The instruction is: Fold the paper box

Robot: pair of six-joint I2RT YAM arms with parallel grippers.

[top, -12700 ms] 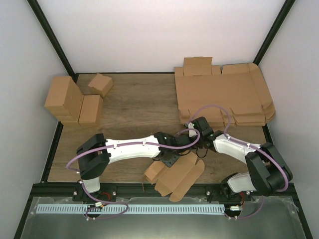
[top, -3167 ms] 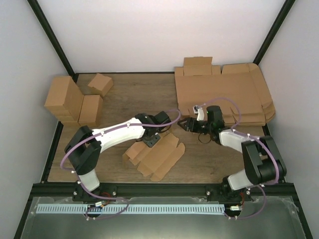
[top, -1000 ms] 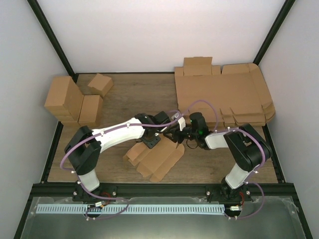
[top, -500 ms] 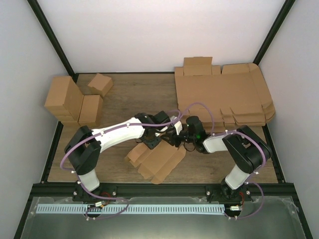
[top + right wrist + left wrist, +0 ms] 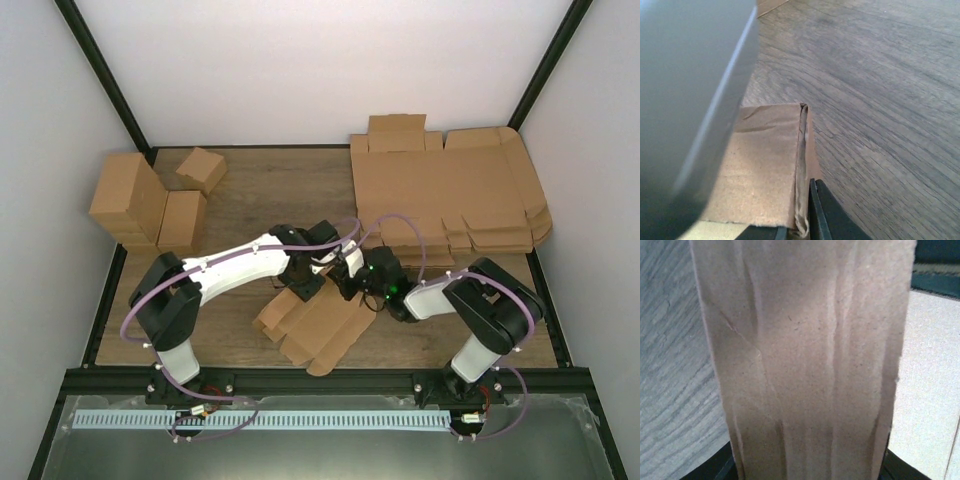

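Note:
The paper box [image 5: 320, 325] is a brown die-cut piece lying partly folded near the table's front middle, its flaps spread toward the front. My left gripper [image 5: 305, 283] is at its far left edge. In the left wrist view a creased cardboard panel [image 5: 805, 360] fills the frame and spans the gap of the left gripper [image 5: 807, 470], which is shut on it. My right gripper [image 5: 350, 282] meets the box's far right edge. In the right wrist view a doubled cardboard wall [image 5: 801, 165] sits pinched in the right gripper [image 5: 800, 230], tight against the black finger [image 5: 827, 217].
A thick pile of flat cardboard sheets [image 5: 445, 190] lies at the back right. Blocky folded boxes [image 5: 140, 205] and a smaller one [image 5: 200, 168] stand at the back left. A blurred grey shape [image 5: 690, 100] crowds the left of the right wrist view.
The right gripper slid left to the box's far edge and closed on the wall. The box shifted toward the back and left. The left gripper kept its hold.

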